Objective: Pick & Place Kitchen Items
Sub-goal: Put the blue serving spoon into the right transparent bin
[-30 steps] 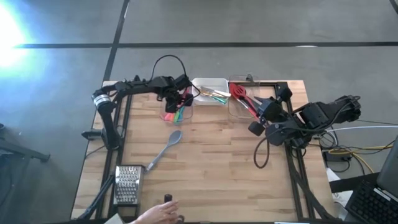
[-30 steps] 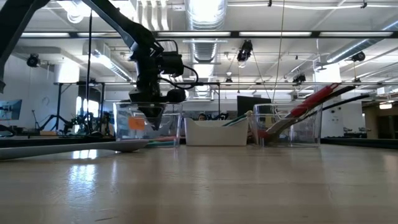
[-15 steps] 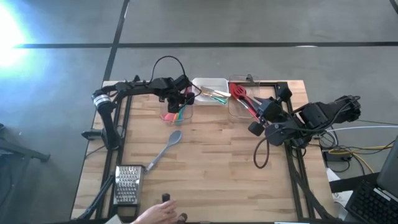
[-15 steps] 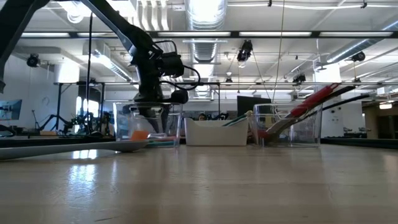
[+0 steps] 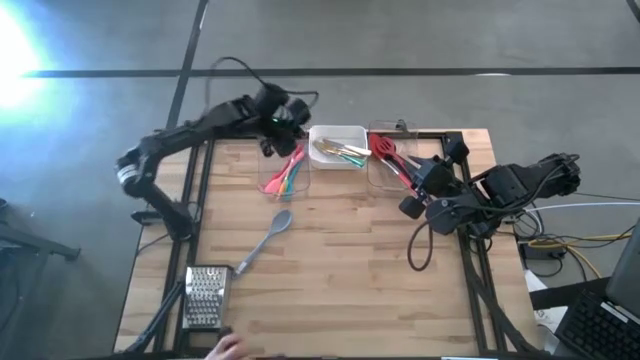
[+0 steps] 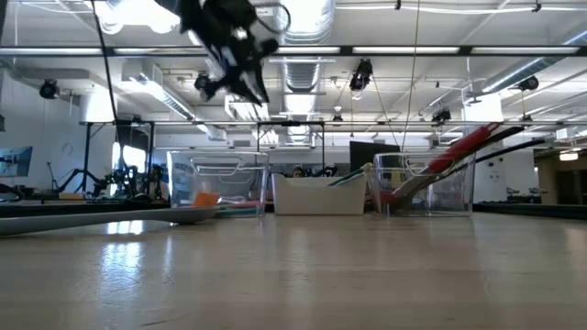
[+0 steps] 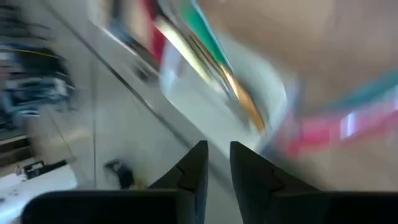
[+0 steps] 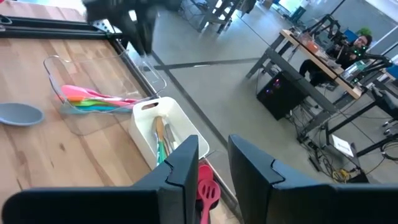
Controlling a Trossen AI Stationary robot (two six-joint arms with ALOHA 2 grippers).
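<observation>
My left gripper (image 5: 280,118) is high above the table's far left, over the far rim of the left clear bin (image 5: 283,170). It is empty, with a narrow gap between its fingers (image 7: 216,152); the low view shows it near the ceiling lights (image 6: 248,78). Pink, green and orange utensils (image 8: 93,99) lie in that bin. A white bin (image 5: 338,147) holds small cutlery. The right clear bin (image 5: 388,165) holds red and black utensils that lean on its rim. A grey spoon (image 5: 268,240) lies flat on the table. My right gripper (image 5: 420,178) waits beside the right bin, slightly open (image 8: 214,162).
A flat metal grater (image 5: 207,297) lies near the table's near left corner. A person's hand (image 5: 225,348) shows at the near edge. Cables (image 5: 420,245) trail by the right arm. Bare wood lies between the spoon and the right arm.
My left gripper has let an orange-handled utensil drop into the left clear bin. It has then risen fast out of the bin and swung toward the far edge. The person's hand at the near edge has drawn back, and a small dark thing beside it has moved left with it.
</observation>
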